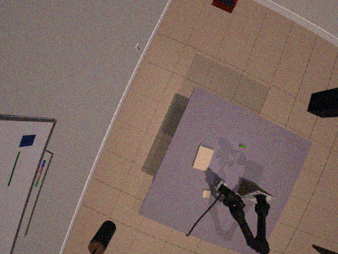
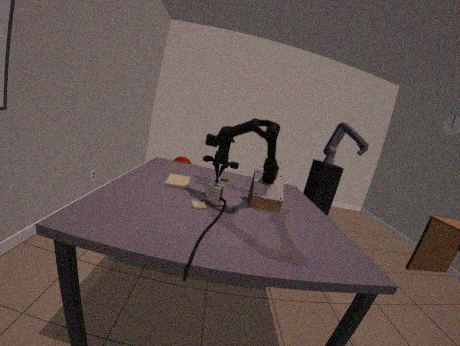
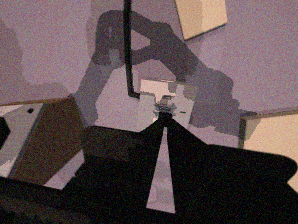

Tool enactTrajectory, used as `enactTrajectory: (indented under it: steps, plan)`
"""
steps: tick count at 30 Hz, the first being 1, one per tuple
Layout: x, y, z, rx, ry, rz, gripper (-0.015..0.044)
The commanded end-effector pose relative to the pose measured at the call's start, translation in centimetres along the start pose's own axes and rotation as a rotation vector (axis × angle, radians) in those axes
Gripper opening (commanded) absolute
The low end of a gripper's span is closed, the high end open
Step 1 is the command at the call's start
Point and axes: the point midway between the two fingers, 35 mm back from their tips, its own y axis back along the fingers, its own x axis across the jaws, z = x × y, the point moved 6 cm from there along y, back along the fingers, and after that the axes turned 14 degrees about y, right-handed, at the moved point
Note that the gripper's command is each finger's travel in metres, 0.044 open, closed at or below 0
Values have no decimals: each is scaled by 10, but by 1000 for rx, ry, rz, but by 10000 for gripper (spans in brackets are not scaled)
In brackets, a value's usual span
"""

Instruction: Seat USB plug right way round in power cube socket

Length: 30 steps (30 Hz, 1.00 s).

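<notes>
The power cube (image 2: 214, 193) (image 3: 186, 111) is a pale grey block on the table, with the black cable running from its side. In the top view it is mostly hidden under the arm. The USB plug (image 3: 164, 106) is a small metallic grey piece at the fingertips, over the cube's top. My gripper (image 2: 217, 180) (image 3: 165, 121) points down just above the cube and is shut on the plug. How deep the plug sits, and which way round it is, is too small and blurred to tell.
A brown box with a pale top (image 2: 266, 202) (image 3: 57, 132) stands beside the arm's base. Two flat tan pieces (image 1: 203, 158) (image 1: 206, 194) lie near the cube. A small green item (image 1: 242, 146) (image 2: 224, 180) lies farther off. The black cable (image 1: 202, 217) (image 2: 202, 237) (image 3: 128, 45) runs over the table edge.
</notes>
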Motion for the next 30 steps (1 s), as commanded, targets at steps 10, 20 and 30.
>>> enactTrajectory:
  steps: [10,20,30]
  plan:
    - [0,-2,0,-10,-3,-4,0]
    - [0,-3,0,-10,-3,-4,0]
    - [0,-4,0,-10,-3,-4,0]
